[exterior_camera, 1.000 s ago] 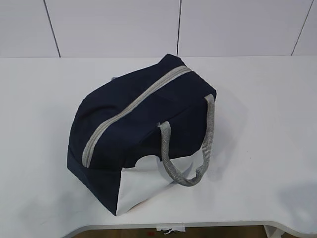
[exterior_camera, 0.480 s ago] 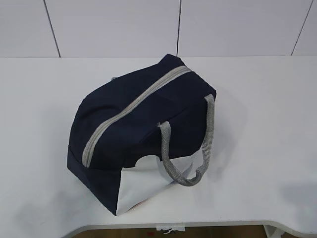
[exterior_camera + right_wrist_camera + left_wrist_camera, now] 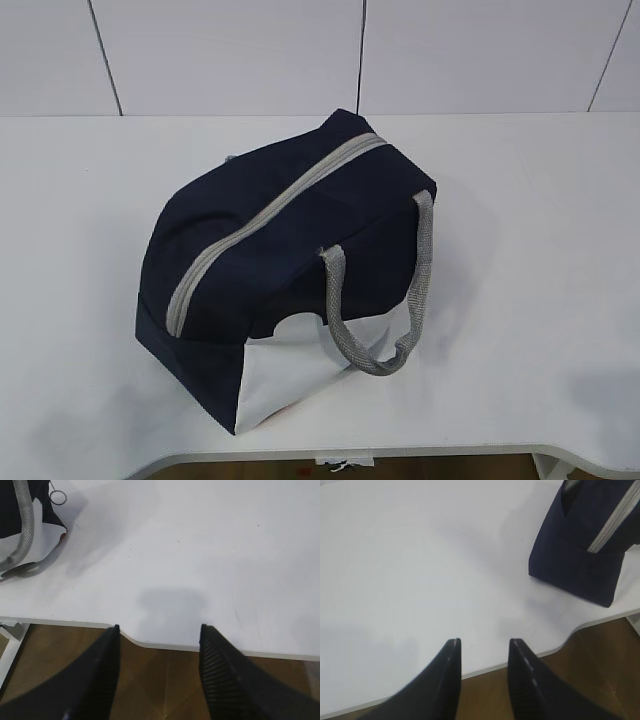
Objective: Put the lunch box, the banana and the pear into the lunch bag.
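Observation:
The navy lunch bag [image 3: 280,250] stands on the white table, its grey zipper closed along the top and its grey handle [image 3: 390,300] hanging over the white side panel. It also shows at the top right of the left wrist view [image 3: 590,540] and at the top left of the right wrist view [image 3: 25,525], where the ring zipper pull [image 3: 58,498] lies on the table. The lunch box, banana and pear are out of view. My left gripper [image 3: 485,642] is open and empty over the table's front edge. My right gripper [image 3: 160,627] is open and empty over the front edge too.
The white table [image 3: 540,250] has a curved front edge [image 3: 560,647] with brown floor below. A white panelled wall [image 3: 230,50] rises behind the table. Neither arm shows in the exterior view.

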### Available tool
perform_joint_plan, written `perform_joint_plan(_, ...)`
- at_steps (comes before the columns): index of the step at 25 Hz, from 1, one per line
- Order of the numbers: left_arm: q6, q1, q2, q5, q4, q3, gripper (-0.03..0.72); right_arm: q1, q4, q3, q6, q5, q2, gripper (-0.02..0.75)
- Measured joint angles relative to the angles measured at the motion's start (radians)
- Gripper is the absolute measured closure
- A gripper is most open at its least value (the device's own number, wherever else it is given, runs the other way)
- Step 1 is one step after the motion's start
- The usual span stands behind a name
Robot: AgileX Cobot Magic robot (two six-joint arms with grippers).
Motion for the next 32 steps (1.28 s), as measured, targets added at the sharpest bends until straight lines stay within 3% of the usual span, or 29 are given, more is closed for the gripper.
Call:
perform_joint_plan(27, 0.0, 0.0, 0.0, 0.0, -0.002, 0.0, 0.445, 0.0, 0.0, 0.0, 0.0, 0.0, 0.0, 0.346)
perform_joint_plan(32, 0.0, 0.054, 0.0, 0.0, -0.004, 0.0, 0.445, 0.0, 0.0, 0.0, 0.0, 0.0, 0.0, 0.331)
